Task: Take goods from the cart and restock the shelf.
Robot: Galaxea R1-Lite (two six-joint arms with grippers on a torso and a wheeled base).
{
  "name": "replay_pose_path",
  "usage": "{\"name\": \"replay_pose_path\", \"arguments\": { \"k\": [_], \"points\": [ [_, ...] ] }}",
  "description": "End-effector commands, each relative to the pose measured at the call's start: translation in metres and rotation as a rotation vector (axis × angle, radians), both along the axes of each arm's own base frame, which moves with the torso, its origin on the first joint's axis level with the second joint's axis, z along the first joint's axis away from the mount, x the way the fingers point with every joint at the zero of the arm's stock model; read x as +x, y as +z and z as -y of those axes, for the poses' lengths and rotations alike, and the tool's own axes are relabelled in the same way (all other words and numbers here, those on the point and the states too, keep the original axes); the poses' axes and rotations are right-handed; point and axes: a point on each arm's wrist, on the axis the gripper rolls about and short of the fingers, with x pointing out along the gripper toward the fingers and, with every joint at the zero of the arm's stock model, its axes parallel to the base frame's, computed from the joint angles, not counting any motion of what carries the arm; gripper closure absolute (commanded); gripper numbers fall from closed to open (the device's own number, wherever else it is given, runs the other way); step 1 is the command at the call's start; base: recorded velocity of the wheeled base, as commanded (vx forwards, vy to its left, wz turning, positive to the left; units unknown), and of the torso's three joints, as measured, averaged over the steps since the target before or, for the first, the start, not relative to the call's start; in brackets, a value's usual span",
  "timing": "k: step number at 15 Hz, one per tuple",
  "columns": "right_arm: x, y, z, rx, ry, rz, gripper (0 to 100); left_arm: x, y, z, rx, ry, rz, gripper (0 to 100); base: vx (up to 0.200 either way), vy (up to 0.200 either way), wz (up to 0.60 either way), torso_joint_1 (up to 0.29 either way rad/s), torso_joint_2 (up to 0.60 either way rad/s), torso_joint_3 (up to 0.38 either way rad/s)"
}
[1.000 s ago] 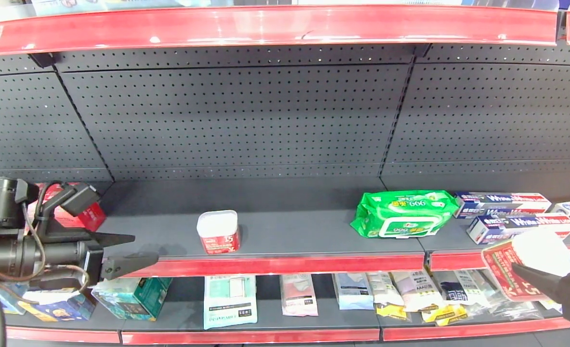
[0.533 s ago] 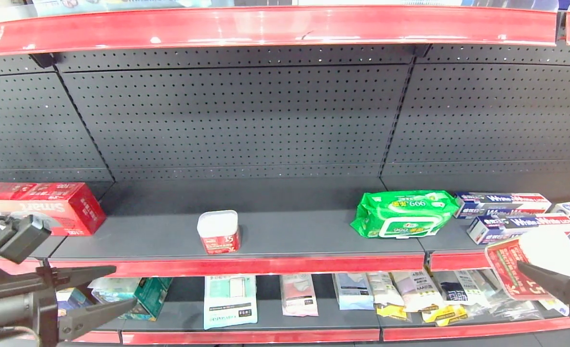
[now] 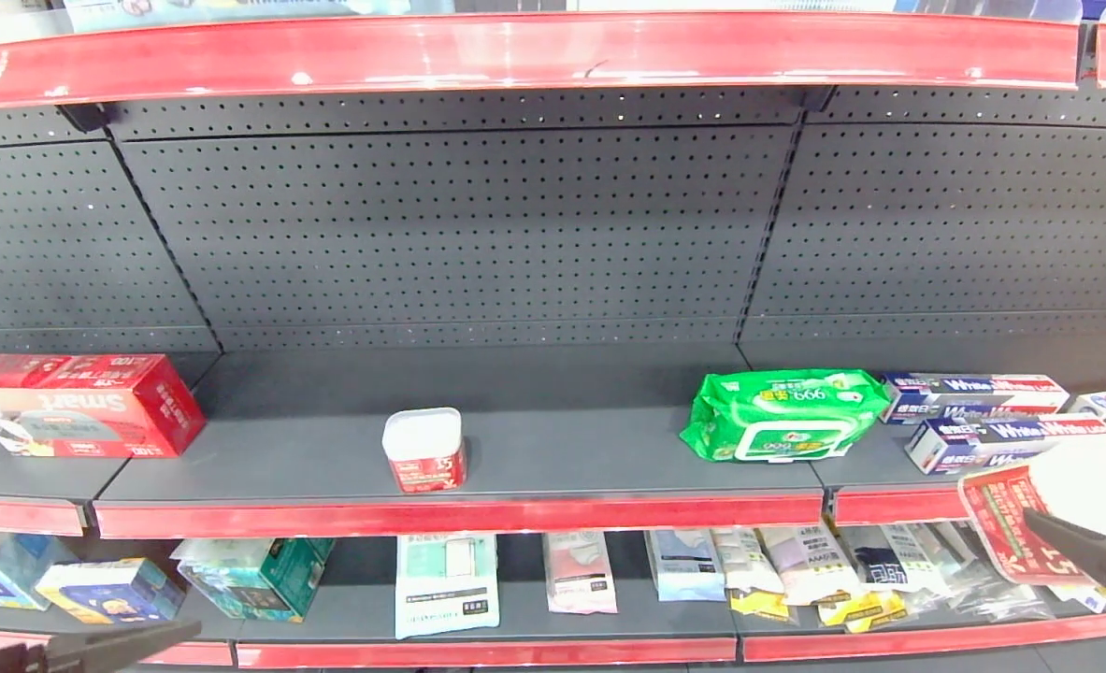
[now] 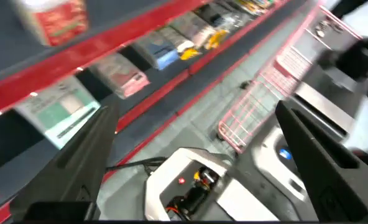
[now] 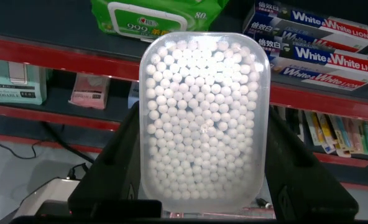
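A small red tub with a white lid (image 3: 423, 449) stands on the grey middle shelf (image 3: 571, 439). At the lower right my right gripper (image 3: 1081, 551) is shut on a matching cotton swab tub (image 3: 1053, 509), tilted, in front of the shelf's red edge. The right wrist view looks at that tub's clear bottom (image 5: 202, 118), full of white swab tips, with the fingers (image 5: 112, 168) on either side. My left gripper (image 4: 196, 115) is open and holds nothing, above the floor near the pink wire cart (image 4: 258, 106). One of its fingers (image 3: 132, 640) shows at the bottom left.
A red box (image 3: 85, 404) lies on the shelf at the left. A green wipes pack (image 3: 782, 411) and toothpaste boxes (image 3: 983, 411) lie at the right. The lower shelf holds boxes (image 3: 253, 575) and several flat packets (image 3: 579, 570). Bare shelf lies between tub and wipes.
My left arm has moved to the bottom left edge of the head view, uncovering the red box. The right gripper with its tub has barely moved.
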Motion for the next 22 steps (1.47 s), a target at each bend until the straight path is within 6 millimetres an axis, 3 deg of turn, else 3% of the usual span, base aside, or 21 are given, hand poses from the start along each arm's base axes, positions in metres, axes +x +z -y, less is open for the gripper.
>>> {"name": "replay_pose_path", "arguments": {
  "k": [1, 3, 9, 10, 13, 15, 20, 22],
  "points": [
    [-0.001, 0.003, 0.0, 0.001, -0.001, 0.014, 100, -0.065, -0.002, 0.013, -0.014, -0.147, 0.099, 0, 0.0, 0.0, 0.0, 0.0, 0.0, 0.0],
    [-0.001, 0.001, 0.0, 0.0, -0.001, 0.009, 100, -0.081, -0.009, 0.012, 0.023, -0.037, 0.148, 0, 0.0, 0.0, 0.0, 0.0, 0.0, 0.0],
    [0.01, 0.007, 0.001, 0.001, -0.02, 0.022, 100, -0.096, -0.017, 0.0, 0.172, 0.655, 0.29, 0, 0.0, 0.0, 0.0, 0.0, 0.0, 0.0],
    [0.011, 0.007, 0.002, 0.0, -0.021, 0.028, 100, -0.098, -0.018, 0.0, 0.168, 0.652, 0.299, 0, 0.0, 0.0, 0.0, 0.0, 0.0, 0.0],
    [0.025, 0.012, 0.001, -0.028, -0.028, 0.037, 100, -0.109, -0.01, -0.001, 0.108, 0.407, 0.292, 0, 0.0, 0.0, 0.0, 0.0, 0.0, 0.0],
    [0.03, 0.018, 0.001, -0.043, -0.032, 0.049, 100, -0.108, -0.013, -0.001, 0.112, 0.364, 0.268, 0, 0.0, 0.0, 0.0, 0.0, 0.0, 0.0],
    [0.029, 0.024, 0.0, -0.057, -0.013, 0.074, 100, -0.097, -0.036, -0.005, 0.219, 0.583, 0.233, 0, 0.0, 0.0, 0.0, 0.0, 0.0, 0.0],
    [0.029, 0.025, 0.0, -0.061, -0.01, 0.077, 100, -0.096, -0.036, -0.005, 0.221, 0.611, 0.236, 0, 0.0, 0.0, 0.0, 0.0, 0.0, 0.0]
  ]
}}
